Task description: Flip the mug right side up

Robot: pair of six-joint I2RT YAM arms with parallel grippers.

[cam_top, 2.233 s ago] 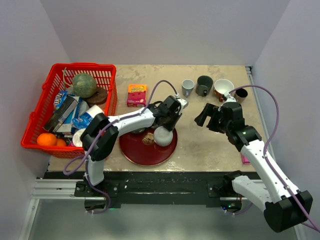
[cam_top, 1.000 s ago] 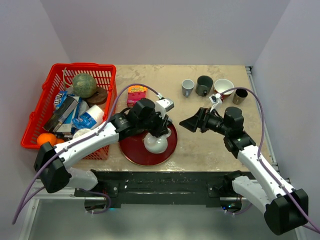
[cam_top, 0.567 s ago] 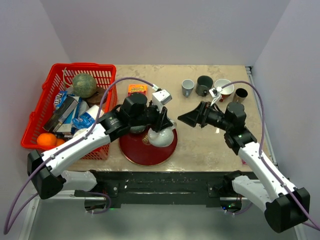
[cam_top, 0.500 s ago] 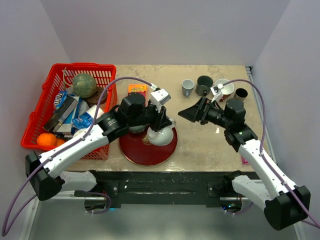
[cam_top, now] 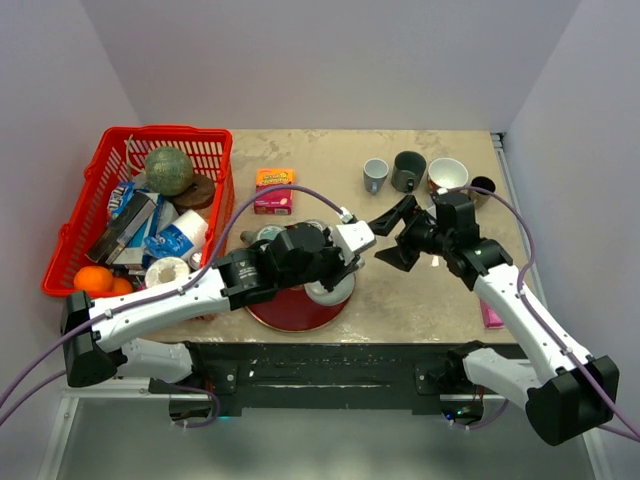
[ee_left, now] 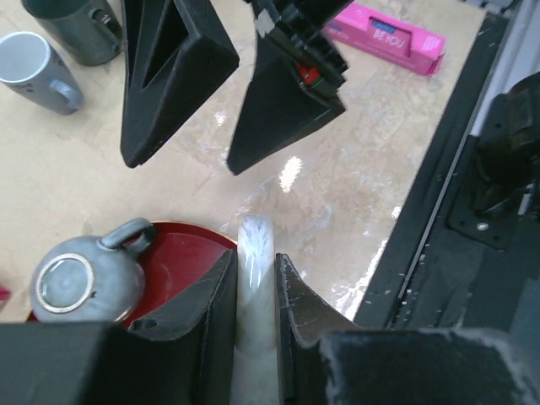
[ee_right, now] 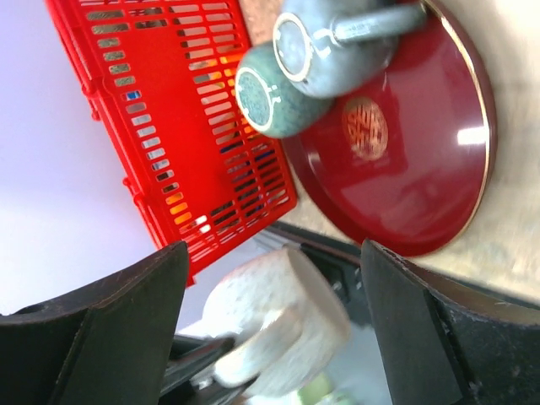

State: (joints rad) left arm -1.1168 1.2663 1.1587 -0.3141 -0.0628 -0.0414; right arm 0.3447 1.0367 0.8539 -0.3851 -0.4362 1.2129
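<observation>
Left wrist: left gripper (ee_left: 256, 263) pinched the white mug (ee_left: 256, 240), mouth heading unclear; right gripper (ee_left: 190, 160) gaped at eleven o'clock, grey-blue mug at nine.

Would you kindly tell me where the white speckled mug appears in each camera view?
Top external: white speckled mug at centre, over the dark red round plate's right side.
Left wrist: bottom centre, held in the left pincer.
Right wrist: bottom, left of centre.
Shared landmark: that plate.
</observation>
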